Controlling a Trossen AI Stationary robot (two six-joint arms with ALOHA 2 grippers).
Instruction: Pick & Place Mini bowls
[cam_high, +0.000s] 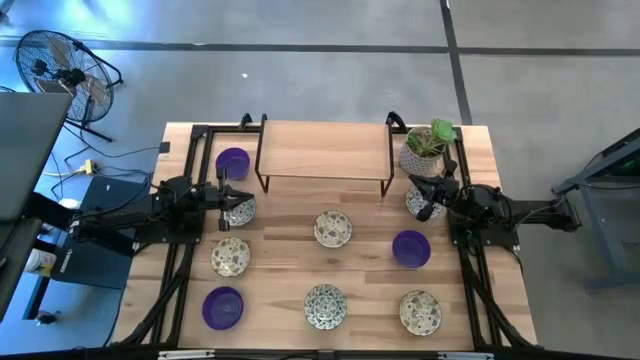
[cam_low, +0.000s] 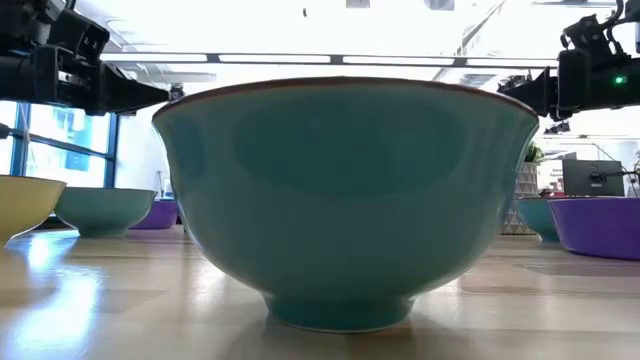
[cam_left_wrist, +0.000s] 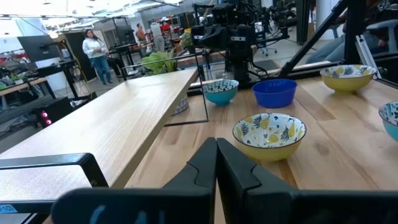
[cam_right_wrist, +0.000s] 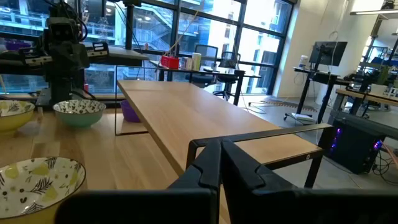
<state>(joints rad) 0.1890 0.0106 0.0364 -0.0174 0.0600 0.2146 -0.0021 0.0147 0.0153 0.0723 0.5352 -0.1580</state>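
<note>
Although seen whole from above, showed nine mini bowls (cam_high: 333, 228) spread across the table (cam_high: 300, 262), two partly hidden beneath the left gripper (cam_high: 240, 199) and right gripper (cam_high: 428, 205). At table height, hid much of the table behind one teal bowl (cam_low: 343, 195). From each wrist, revealed fingers pressed together, empty.

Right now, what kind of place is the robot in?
Probably a robotics lab or workshop. Beyond the wooden table with its mini bowls are desks with monitors, big windows and a person standing.
</note>
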